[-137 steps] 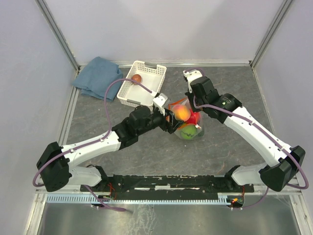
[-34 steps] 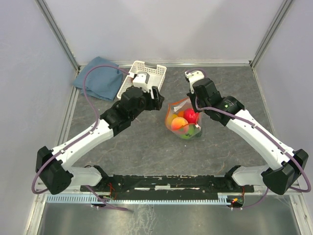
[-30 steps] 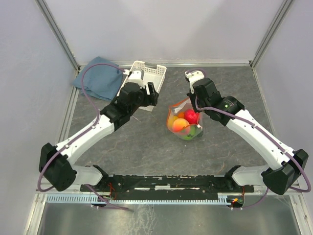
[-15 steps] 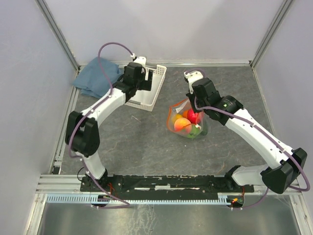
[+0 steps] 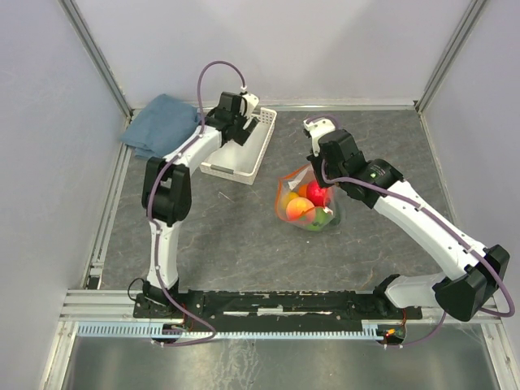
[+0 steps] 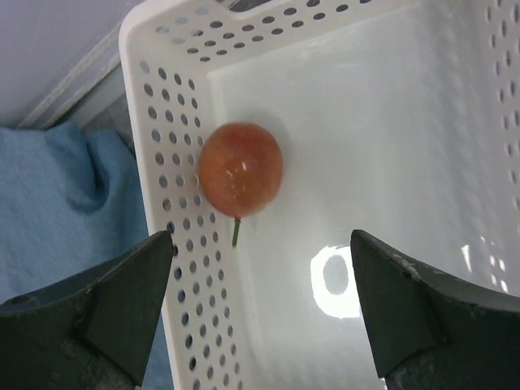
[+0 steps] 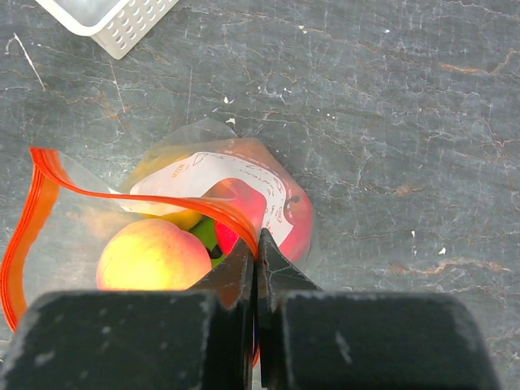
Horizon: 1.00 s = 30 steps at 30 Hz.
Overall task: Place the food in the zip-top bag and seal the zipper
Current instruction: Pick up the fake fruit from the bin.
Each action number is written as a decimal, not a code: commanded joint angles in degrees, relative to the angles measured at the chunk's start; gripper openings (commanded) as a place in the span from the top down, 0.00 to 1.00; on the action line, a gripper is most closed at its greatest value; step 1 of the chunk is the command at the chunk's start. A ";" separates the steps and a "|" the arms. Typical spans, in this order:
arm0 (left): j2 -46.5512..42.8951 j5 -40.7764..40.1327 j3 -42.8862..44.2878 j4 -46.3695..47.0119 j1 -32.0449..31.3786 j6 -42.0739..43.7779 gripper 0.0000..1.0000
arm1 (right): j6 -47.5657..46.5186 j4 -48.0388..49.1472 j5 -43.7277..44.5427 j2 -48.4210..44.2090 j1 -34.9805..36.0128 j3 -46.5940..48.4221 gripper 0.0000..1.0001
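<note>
The clear zip-top bag [image 5: 307,203] stands open mid-table with peach, red, yellow and green toy food inside; it also shows in the right wrist view [image 7: 203,211]. My right gripper [image 7: 257,252] is shut on the orange-red zipper [image 7: 162,201] at the bag's mouth and shows from above [image 5: 318,171]. A brown toy fruit [image 6: 240,169] lies in the white slotted basket [image 6: 366,146]. My left gripper [image 6: 260,292] is open just above it, over the basket [image 5: 236,118].
A blue folded cloth [image 5: 158,126] lies left of the basket [image 5: 244,154]; it also shows in the left wrist view [image 6: 57,203]. Frame posts and pale walls enclose the dark table [image 5: 244,227].
My left arm has swung from beside the bag back to the basket and now hovers open over the brown fruit. My right gripper has kept its hold on the zipper.
</note>
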 commanded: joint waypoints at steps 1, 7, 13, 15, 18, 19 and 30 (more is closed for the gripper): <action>6.61 0.13 10.84 -4.92 1.31 9.74 0.06 | -0.26 3.30 -0.77 -1.05 -0.23 0.37 0.99; 13.70 0.16 16.94 -6.63 2.48 12.27 0.12 | -0.39 3.36 -0.76 0.04 -0.17 0.76 0.99; 16.70 0.98 17.28 -5.02 3.22 12.63 0.16 | -0.67 3.08 -0.77 0.45 -0.19 0.91 0.99; 17.62 1.63 17.53 -4.76 3.32 12.53 0.18 | -0.66 3.01 -0.84 0.54 -0.23 1.09 0.99; 18.57 2.28 17.65 -3.94 3.33 11.76 0.19 | -0.60 2.84 -0.93 0.67 -0.23 1.22 0.99; 18.69 2.50 17.64 -3.17 3.37 11.17 0.19 | -0.61 2.80 -1.01 0.72 -0.24 1.23 0.99; 22.24 5.42 19.43 0.22 3.97 1.95 0.25 | -0.53 2.33 -0.76 0.83 -0.20 1.58 0.99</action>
